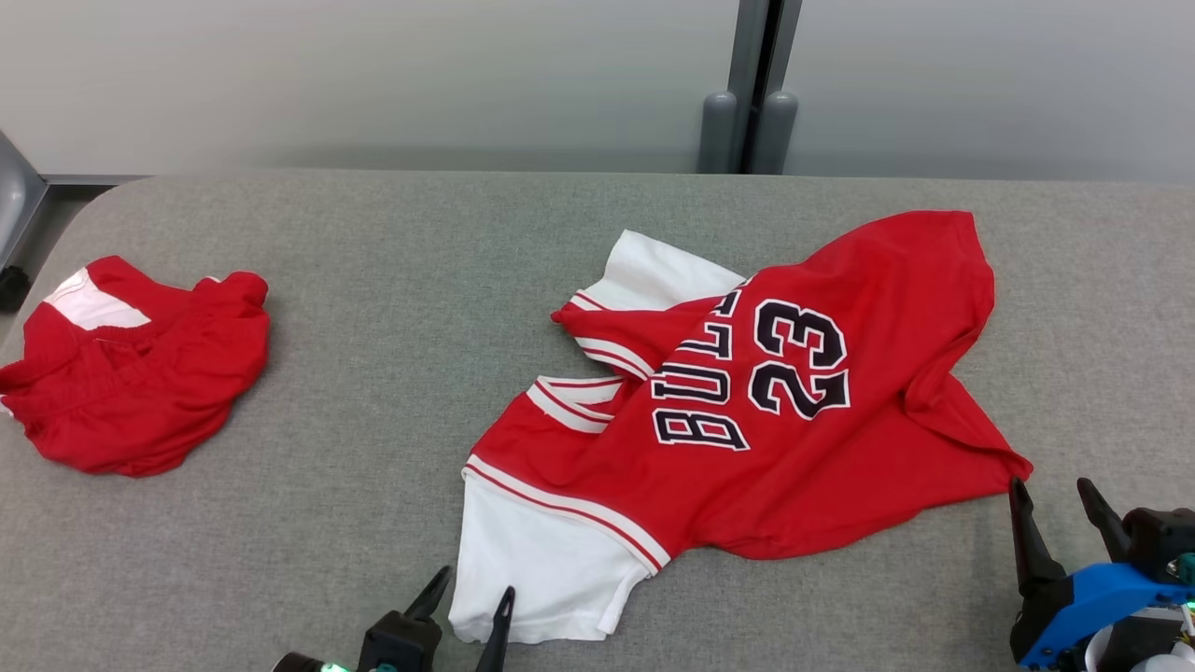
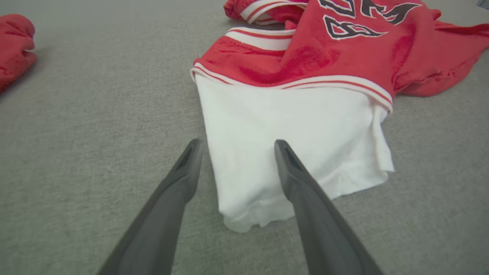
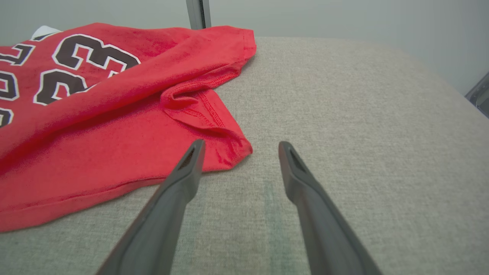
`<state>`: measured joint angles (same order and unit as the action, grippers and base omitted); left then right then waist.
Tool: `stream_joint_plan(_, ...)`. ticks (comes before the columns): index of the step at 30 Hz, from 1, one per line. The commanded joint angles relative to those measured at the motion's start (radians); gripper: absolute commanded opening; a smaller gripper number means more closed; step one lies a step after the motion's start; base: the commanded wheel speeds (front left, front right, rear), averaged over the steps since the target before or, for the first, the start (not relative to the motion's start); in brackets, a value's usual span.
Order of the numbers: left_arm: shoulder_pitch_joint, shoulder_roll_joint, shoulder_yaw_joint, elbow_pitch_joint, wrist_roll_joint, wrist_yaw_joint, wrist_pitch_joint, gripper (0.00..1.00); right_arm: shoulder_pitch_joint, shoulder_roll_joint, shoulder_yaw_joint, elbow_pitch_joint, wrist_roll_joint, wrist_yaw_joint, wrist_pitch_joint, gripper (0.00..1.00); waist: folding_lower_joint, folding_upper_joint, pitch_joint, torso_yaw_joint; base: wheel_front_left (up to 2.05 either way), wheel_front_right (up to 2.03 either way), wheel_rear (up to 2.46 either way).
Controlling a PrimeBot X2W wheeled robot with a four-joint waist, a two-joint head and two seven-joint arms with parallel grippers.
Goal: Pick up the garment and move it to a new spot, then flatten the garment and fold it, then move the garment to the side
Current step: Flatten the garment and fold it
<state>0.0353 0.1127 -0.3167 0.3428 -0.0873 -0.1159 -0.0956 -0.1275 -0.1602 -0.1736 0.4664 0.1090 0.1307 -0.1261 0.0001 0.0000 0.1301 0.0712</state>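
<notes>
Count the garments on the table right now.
2. The red jersey lies rumpled right of centre; a bunched red garment sits far left on the table. Something could hide beneath either.

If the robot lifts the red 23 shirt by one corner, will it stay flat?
Probably floppy: the jersey lies wrinkled and folded over itself. It looks thin, so likely light. Lifted by its white sleeve, the rest would probably dangle.

Jersey lettering partly lost in a fold, perhaps BULLS; second red garment clipped at left edge.
</notes>
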Motion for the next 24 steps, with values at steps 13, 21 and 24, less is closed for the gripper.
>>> stream_joint_plan(13,-0.001,0.018,-0.039,-0.008,-0.046,-0.009,0.051,1.0,-0.107,-0.028,0.026,0.193,0.02,0.0,-0.044,1.0,-0.0001,0.0,0.018,0.004,0.0,0.0,0.0)
stream_joint_plan(21,-0.04,0.004,-0.071,0.03,-0.064,-0.012,0.053,1.0,-0.217,-0.035,0.066,0.343,0.033,0.0,-0.051,1.0,-0.0001,0.0,0.042,0.005,0.0,0.0,0.0)
stream_joint_plan(24,-0.055,0.0,-0.082,0.047,-0.073,-0.013,0.053,1.0,-0.246,-0.031,0.084,0.399,0.045,0.0,-0.04,1.0,-0.0001,0.0,0.05,0.009,0.0,0.0,0.0)
